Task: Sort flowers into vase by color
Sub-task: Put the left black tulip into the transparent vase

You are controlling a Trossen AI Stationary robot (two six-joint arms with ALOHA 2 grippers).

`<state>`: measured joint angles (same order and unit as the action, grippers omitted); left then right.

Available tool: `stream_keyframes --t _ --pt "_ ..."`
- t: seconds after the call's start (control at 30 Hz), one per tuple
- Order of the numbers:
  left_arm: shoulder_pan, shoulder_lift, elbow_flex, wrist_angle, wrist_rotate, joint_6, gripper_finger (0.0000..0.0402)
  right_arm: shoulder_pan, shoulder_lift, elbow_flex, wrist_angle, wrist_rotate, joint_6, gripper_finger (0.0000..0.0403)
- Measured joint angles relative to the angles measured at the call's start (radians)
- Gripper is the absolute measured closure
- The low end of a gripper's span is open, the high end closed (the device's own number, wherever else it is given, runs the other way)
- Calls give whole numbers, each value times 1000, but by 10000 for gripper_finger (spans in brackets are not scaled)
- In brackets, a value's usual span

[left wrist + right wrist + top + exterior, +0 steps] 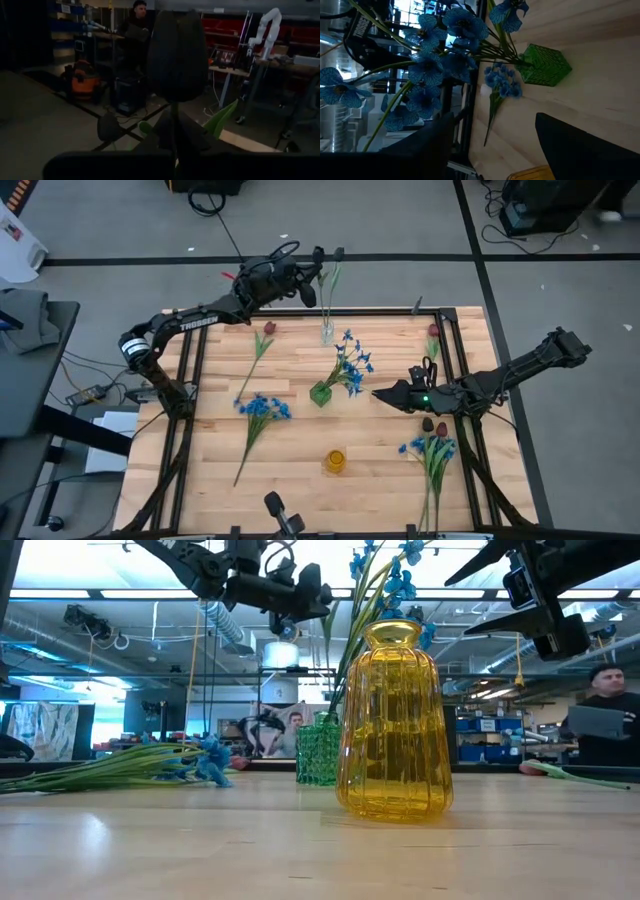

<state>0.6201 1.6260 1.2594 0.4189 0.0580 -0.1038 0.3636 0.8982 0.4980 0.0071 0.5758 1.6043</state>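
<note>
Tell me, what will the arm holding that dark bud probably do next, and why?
Probably release it. The left end effector is shut on a dark tulip, green stem already reaching down into the clear vase at the table's far edge. Easing straight down should slip the stem in.

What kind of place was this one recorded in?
Most likely a robotics lab or workshop. Beyond the wooden table there are storage shelves, a white robot arm on a bench, an orange shop vacuum, and a person working nearby.
</note>
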Motion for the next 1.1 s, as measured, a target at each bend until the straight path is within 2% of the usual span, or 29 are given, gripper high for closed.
stream_keyframes --t 0.23,0.8,0.93,1.1 --pt "-1 31 0 -42 17 18 396 0 0 0 0 0 0 115" --pt "-6 121 -1 -23 64 -5 394 0 0 0 0 0 -3 115" --pt "-6 122 -1 4 74 -1 371 0 0 0 0 0 -3 115" --pt "-7 122 -1 32 78 0 319 0 0 0 0 0 -3 115"
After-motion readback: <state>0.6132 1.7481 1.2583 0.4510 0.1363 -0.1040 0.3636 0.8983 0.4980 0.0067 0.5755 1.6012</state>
